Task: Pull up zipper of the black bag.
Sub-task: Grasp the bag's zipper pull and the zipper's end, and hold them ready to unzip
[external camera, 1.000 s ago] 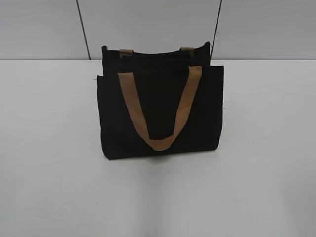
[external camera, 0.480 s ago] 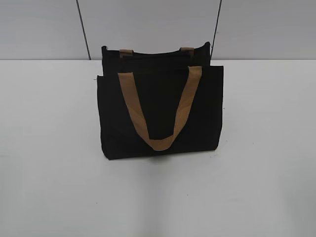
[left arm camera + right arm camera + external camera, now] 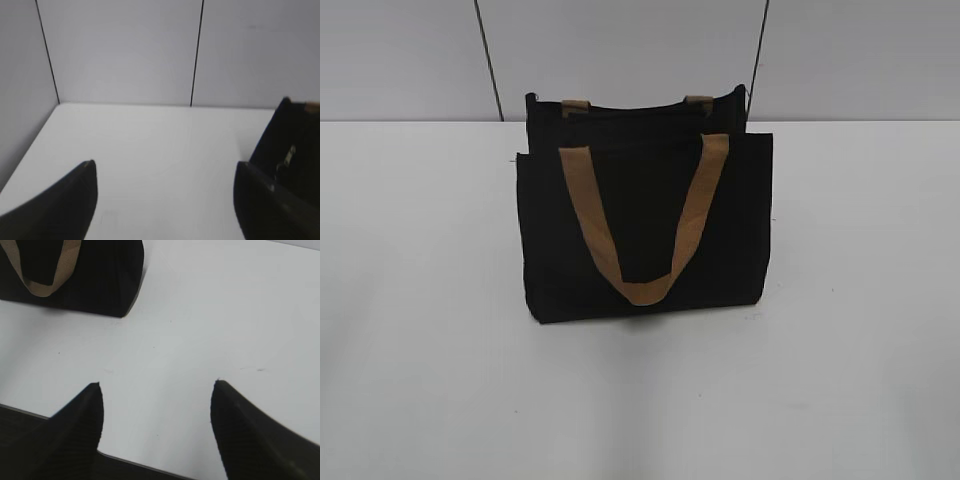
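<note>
Standing upright near the middle of the far edge of the white table [image 3: 430, 380], the black bag [image 3: 640, 270] faced the camera with its front tan handle [image 3: 642, 215] hanging down over the pocket panel. Its zipper [image 3: 635, 112] ran left to right along the top edge, parallel to that far edge, though in the exterior view the line was black on black and no pull tab could be made out.

Neither arm appeared in the exterior view. The left gripper [image 3: 165, 200] had its fingers spread wide, with nothing between them, and pointed toward the far left corner of the table; the bag's end [image 3: 292, 145] lay just to the right of its right finger [image 3: 270, 205]. Only the left wrist view showed a small silver pull tab [image 3: 287, 157] dangling against that end.

The right gripper [image 3: 157, 427] was likewise spread and empty, near the front edge, with the bag's lower right corner [image 3: 107, 282] well apart to its far left.

Judging from this, the left arm was nearer the tab, and a pull would have to run along the bag's long axis.
</note>
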You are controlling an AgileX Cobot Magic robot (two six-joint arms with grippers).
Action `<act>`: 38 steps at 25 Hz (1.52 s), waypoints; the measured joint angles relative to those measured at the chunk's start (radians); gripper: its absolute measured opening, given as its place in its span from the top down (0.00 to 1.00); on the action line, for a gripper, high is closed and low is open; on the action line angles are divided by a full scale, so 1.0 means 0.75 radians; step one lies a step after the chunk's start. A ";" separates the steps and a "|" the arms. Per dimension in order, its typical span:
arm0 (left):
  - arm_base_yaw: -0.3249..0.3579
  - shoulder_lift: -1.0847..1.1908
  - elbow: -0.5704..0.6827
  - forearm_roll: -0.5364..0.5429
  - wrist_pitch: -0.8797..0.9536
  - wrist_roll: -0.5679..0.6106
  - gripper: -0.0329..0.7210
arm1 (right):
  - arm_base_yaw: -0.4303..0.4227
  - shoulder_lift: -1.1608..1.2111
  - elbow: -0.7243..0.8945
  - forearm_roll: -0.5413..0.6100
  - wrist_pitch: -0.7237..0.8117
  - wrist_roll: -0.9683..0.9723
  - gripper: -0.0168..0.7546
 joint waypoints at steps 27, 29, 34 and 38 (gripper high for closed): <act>0.001 1.498 0.283 0.730 -1.816 -0.350 0.21 | 0.000 0.000 0.000 0.000 0.000 0.000 0.30; 0.001 1.566 0.281 0.767 -1.903 -0.365 0.21 | 0.000 0.000 0.000 0.000 0.000 0.000 0.30; 0.001 1.782 0.278 0.886 -2.145 -0.370 0.21 | 0.000 0.000 0.000 0.000 0.000 0.000 0.30; 0.001 2.013 0.224 0.969 -2.214 -0.371 0.21 | 0.000 0.000 0.000 0.000 0.000 0.000 0.30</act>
